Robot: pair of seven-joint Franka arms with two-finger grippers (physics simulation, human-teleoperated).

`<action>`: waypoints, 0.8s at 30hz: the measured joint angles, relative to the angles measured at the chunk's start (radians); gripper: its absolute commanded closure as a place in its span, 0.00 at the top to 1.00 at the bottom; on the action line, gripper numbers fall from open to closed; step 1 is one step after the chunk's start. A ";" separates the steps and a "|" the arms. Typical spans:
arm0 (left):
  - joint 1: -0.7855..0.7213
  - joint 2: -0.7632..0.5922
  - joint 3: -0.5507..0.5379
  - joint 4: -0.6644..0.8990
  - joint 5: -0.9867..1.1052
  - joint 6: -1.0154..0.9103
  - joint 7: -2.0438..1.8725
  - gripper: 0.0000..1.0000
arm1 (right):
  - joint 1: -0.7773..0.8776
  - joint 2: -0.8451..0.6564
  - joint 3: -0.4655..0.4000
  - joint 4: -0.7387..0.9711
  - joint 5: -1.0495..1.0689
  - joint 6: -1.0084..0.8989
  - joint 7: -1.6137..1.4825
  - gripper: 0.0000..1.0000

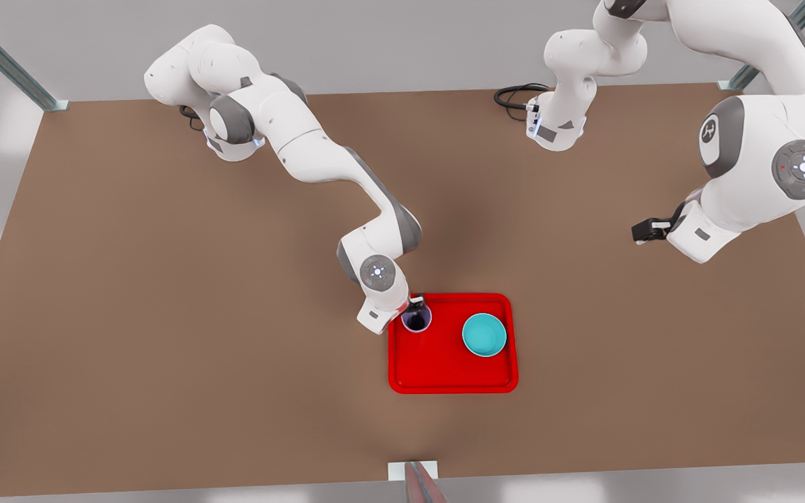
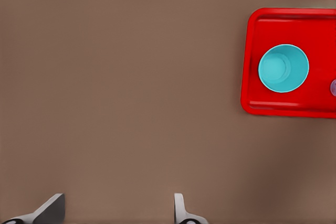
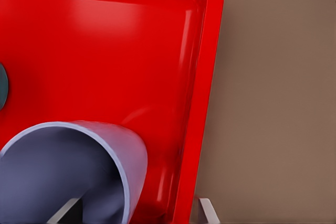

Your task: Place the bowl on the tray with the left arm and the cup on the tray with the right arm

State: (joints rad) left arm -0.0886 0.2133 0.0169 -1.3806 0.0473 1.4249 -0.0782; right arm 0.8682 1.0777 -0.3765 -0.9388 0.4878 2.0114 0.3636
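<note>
Front view showed the right gripper open around the cup's wall at the tray edge, left gripper spread empty; a hasty retreat might topple it.

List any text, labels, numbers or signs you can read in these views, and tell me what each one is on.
No readable words or numbers on anything.
Tray, bowl, cup and table: plain, unmarked.
Arm at the front view's right: a small white emblem on a grey joint cover, a symbol, not legible text.
Round joint caps and: small dot markings only, no lettering.
</note>
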 measured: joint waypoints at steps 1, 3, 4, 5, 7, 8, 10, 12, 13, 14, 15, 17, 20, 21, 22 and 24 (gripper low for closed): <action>-0.001 0.000 0.000 0.000 0.000 0.000 0.000 1.00 | 0.000 -0.002 -0.001 0.000 0.000 -0.004 0.000 1.00; 0.000 -0.001 0.000 0.000 0.000 0.000 0.000 1.00 | 0.000 -0.006 -0.001 0.000 0.000 -0.008 0.000 1.00; -0.001 -0.001 0.000 0.001 -0.001 0.000 0.000 1.00 | 0.000 -0.010 0.001 0.000 0.001 -0.010 0.000 1.00; -0.001 -0.002 0.000 0.001 -0.001 0.000 0.001 1.00 | 0.000 -0.010 0.001 0.000 0.002 -0.011 0.000 1.00; 0.000 -0.002 0.000 0.001 -0.001 0.000 0.001 1.00 | 0.000 -0.016 0.001 -0.002 0.003 -0.013 0.000 1.00; -0.001 -0.002 0.000 0.002 -0.002 0.000 0.001 1.00 | 0.000 -0.029 0.002 -0.003 0.003 -0.014 0.000 1.00; -0.001 -0.002 -0.002 0.002 -0.002 0.000 0.000 1.00 | 0.000 -0.040 0.006 -0.004 0.002 -0.017 0.000 1.00; 0.000 -0.002 -0.002 0.001 -0.003 0.000 0.001 1.00 | -0.001 -0.084 0.007 -0.011 0.002 -0.045 -0.001 1.00; -0.002 0.000 -0.002 0.000 -0.003 0.000 0.000 1.00 | -0.004 -0.104 0.005 -0.014 0.002 -0.055 -0.003 1.00; -0.004 0.000 -0.002 0.000 -0.002 0.000 0.001 1.00 | -0.006 -0.129 0.002 -0.016 0.003 -0.063 -0.006 1.00; -0.004 -0.001 -0.002 0.000 -0.002 0.000 0.001 1.00 | -0.006 -0.137 0.002 -0.018 0.002 -0.065 -0.006 1.00; -0.005 0.004 -0.002 0.000 -0.003 0.001 0.000 1.00 | -0.017 -0.209 -0.004 -0.031 -0.018 -0.161 -0.012 1.00; -0.002 -0.001 -0.006 0.001 -0.005 -0.001 0.000 1.00 | -0.100 -0.415 -0.008 -0.041 -0.286 -0.499 -0.259 1.00; -0.002 0.000 -0.006 0.000 -0.005 0.000 -0.001 1.00 | -0.134 -0.468 -0.008 -0.040 -0.365 -0.564 -0.349 1.00; -0.003 0.000 -0.006 0.001 -0.006 0.002 -0.002 1.00 | -0.182 -0.511 0.000 -0.058 -0.396 -0.584 -0.405 1.00; 0.012 -0.003 -0.005 0.009 -0.005 0.001 0.000 1.00 | -0.452 -0.748 0.309 -0.355 -0.586 -0.446 -0.412 1.00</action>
State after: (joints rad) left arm -0.0764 0.2102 0.0123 -1.3714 0.0418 1.4263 -0.0782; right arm 0.4164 0.3295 -0.0679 -1.2942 -0.0983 1.5652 -0.0482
